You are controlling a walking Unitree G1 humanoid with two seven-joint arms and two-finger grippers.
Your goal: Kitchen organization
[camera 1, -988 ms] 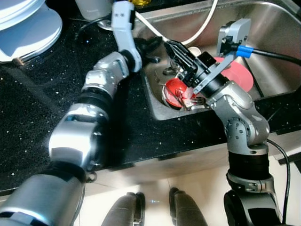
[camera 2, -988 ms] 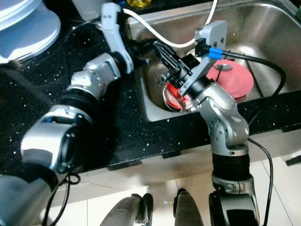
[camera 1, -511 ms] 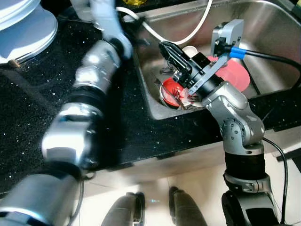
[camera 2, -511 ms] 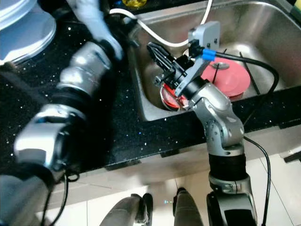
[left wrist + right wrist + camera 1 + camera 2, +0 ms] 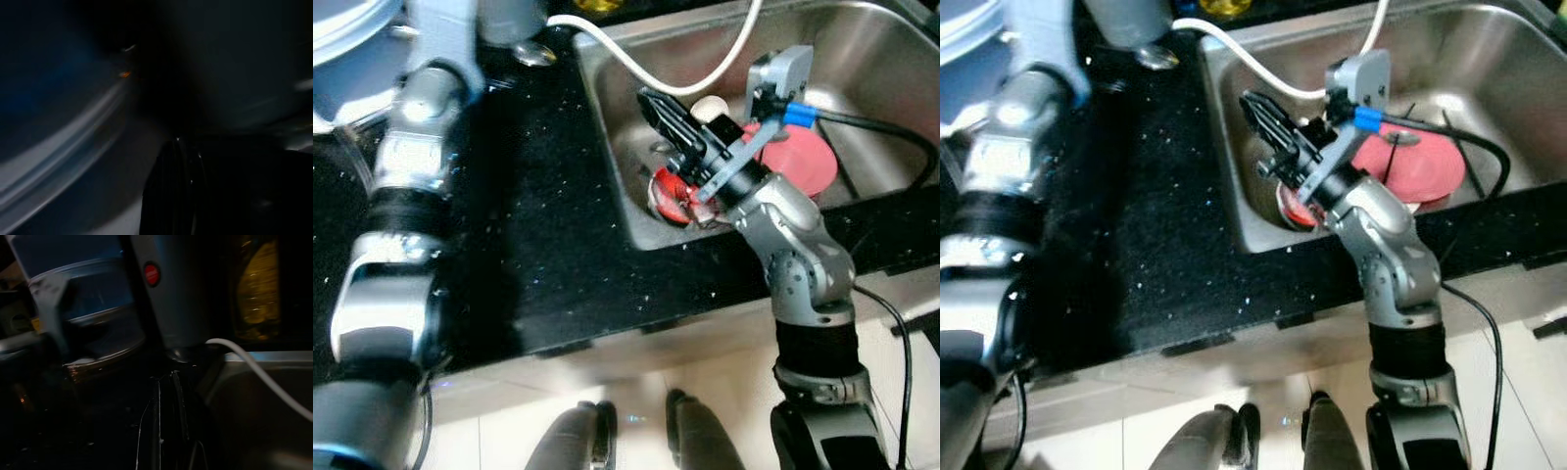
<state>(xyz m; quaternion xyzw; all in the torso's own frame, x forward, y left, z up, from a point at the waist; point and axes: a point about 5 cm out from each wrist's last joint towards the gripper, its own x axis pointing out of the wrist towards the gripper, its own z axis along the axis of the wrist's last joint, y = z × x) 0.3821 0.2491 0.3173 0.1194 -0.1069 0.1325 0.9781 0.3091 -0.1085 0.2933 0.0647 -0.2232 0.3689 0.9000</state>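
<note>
My right gripper (image 5: pixel 649 99) hovers over the left part of the steel sink (image 5: pixel 862 59), its black fingers pressed together with nothing between them. In the right wrist view those fingers (image 5: pixel 161 431) point at the counter corner by the sink rim. Below the right wrist a small red bowl (image 5: pixel 668 192) lies on the sink floor, with a pink plate (image 5: pixel 803 162) beside it. My left arm (image 5: pixel 411 166) stretches over the black counter toward the back left. The left wrist view is dark and blurred.
A white hose (image 5: pixel 636 59) runs across the sink's back corner. A grey appliance with a red button (image 5: pixel 152 273), a bluish stack of dishes (image 5: pixel 83 308) and a yellow bottle (image 5: pixel 257 284) stand at the back. The black counter (image 5: pixel 548 245) lies between the arms.
My left arm has swung away from the sink edge, left and back over the counter. The right gripper has drifted slightly left above the red bowl.
</note>
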